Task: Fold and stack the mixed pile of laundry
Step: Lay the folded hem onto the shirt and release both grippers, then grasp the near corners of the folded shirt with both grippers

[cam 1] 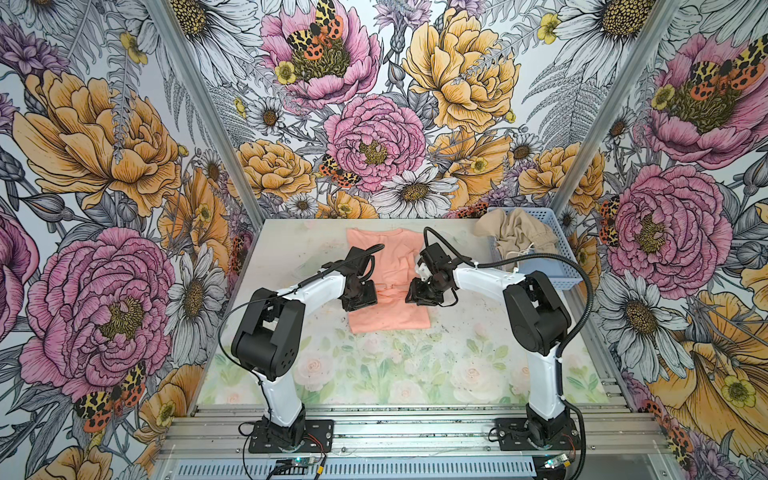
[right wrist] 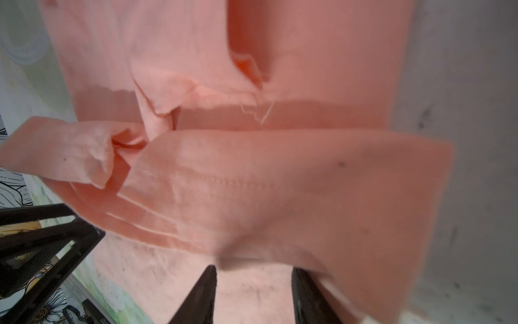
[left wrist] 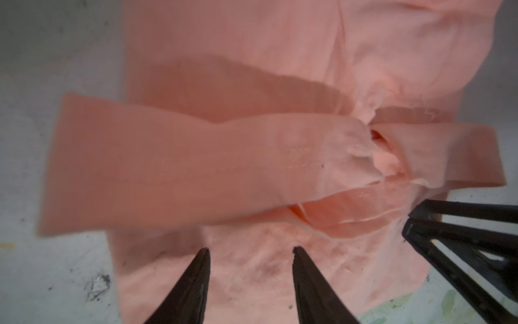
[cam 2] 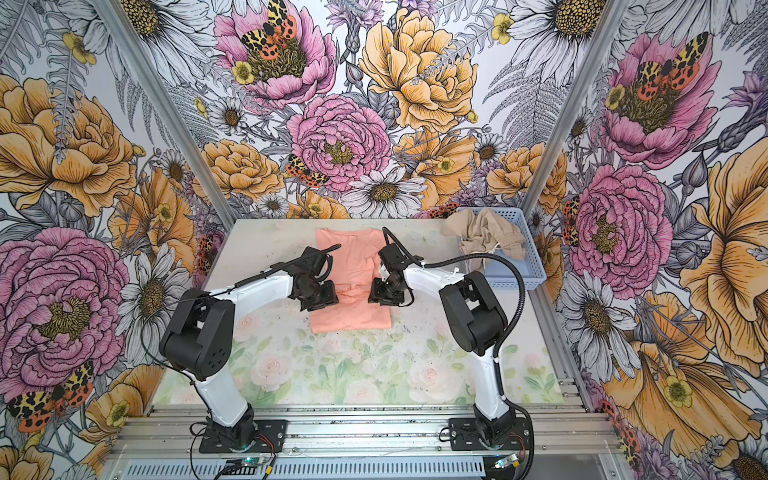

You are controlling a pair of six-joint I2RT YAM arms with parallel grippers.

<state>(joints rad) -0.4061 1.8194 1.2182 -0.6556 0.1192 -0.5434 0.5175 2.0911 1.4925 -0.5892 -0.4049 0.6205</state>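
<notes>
The salmon-peach cotton T-shirt (cam 1: 390, 318) lies lengthwise on the middle of the pale, scuffed desk (cam 1: 291, 235), its sides already turned in to make a narrow panel. A loose band of doubled cloth with a stitched hem (left wrist: 168, 168) crosses its waist. No chest print shows from any view. The crumpled beige-tan garment with a white drawstring (cam 1: 515, 237) sits in the light blue perforated plastic basket (cam 1: 536, 282) at the far right corner, well apart from the shirt.

The left end effector (left wrist: 251, 252) hangs over the shirt's left edge with its black fingers (left wrist: 196, 280) spread and only flat fabric between them. The right end effector (right wrist: 253, 269) mirrors it on the other edge, also spread and pinching nothing. The blurred edge of the band lies close against one of its fingers.

The shirt looks thin, light and limp. It will probably sag, crease and drag its lower layers along when lifted, and the raised band seems likely to slip out of line. The better holds appear to be the two outer corners of an edge, each pinched through every layer at once. The hem stitching is firmer there, and both arms could then carry the fold over evenly. The beige piece looks thicker, and its drawstring could snag
</notes>
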